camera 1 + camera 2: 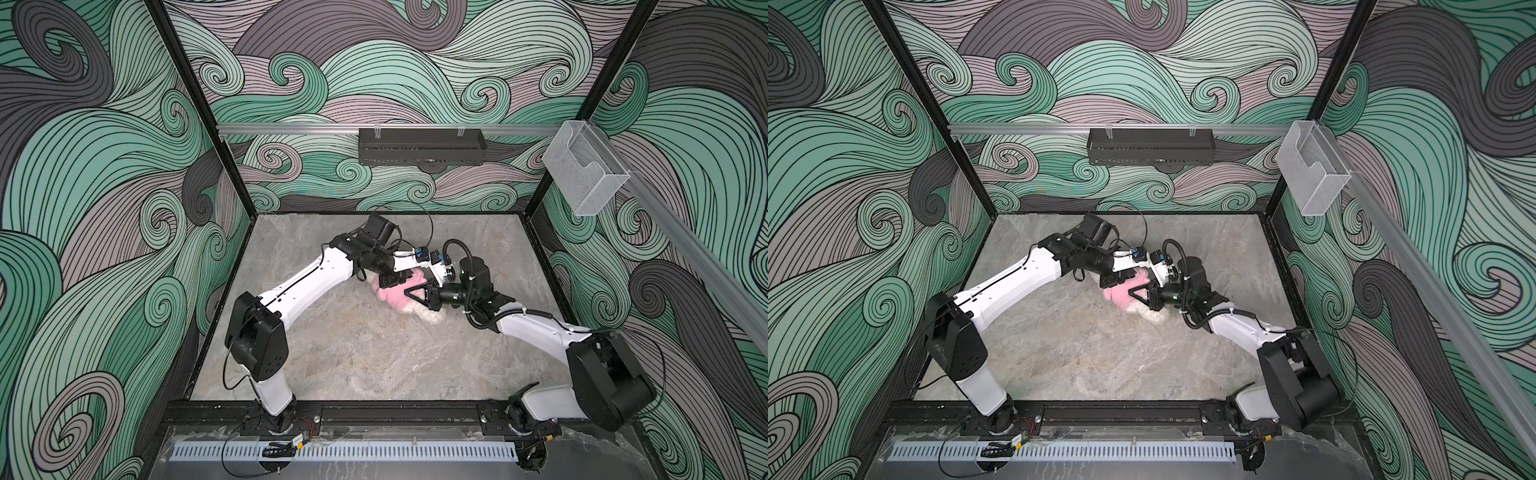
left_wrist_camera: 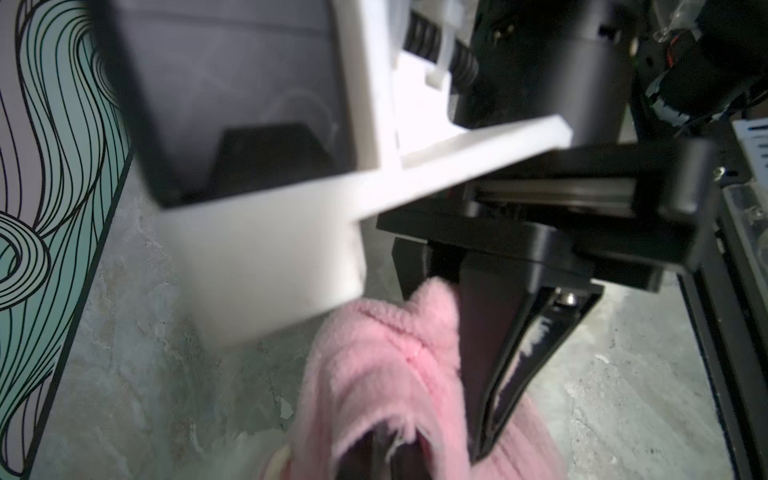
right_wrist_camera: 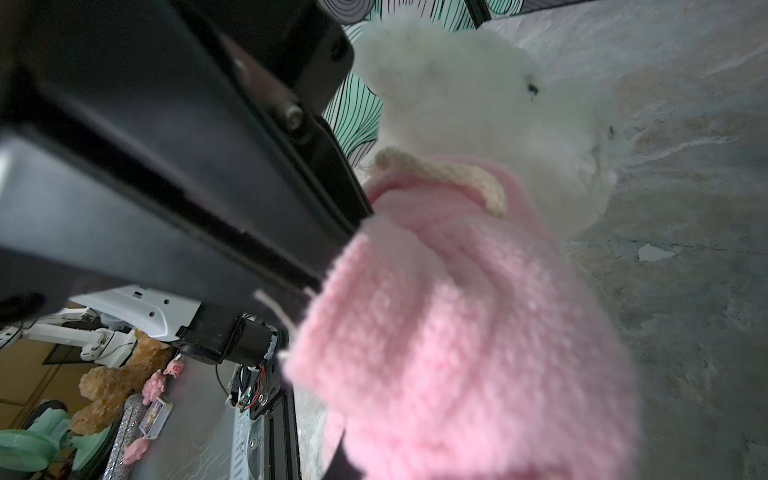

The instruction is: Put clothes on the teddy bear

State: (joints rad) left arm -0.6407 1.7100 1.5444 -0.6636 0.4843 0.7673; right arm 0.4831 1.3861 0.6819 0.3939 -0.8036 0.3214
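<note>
Pinching pink shirt [image 1: 390,296]; left gripper [image 1: 395,283]; right gripper [image 1: 415,291]; shirt over teddy bear [image 1: 430,314]

surface: grey marbled tabletop [image 1: 353,353] | on it: teddy bear [image 1: 430,314] in pink shirt [image 1: 390,296]

teddy bear [image 3: 478,83]: white | shirt [image 3: 457,332]: pink knit, cream cord [image 3: 449,170] at neck | table [image 1: 353,353]: grey marbled, tan patches | walls [image 1: 104,166]: teal, mauve, charcoal swirls, black-lined | arms [image 1: 303,282]: white shells, black joints | wall bin [image 1: 582,170]: clear
</note>
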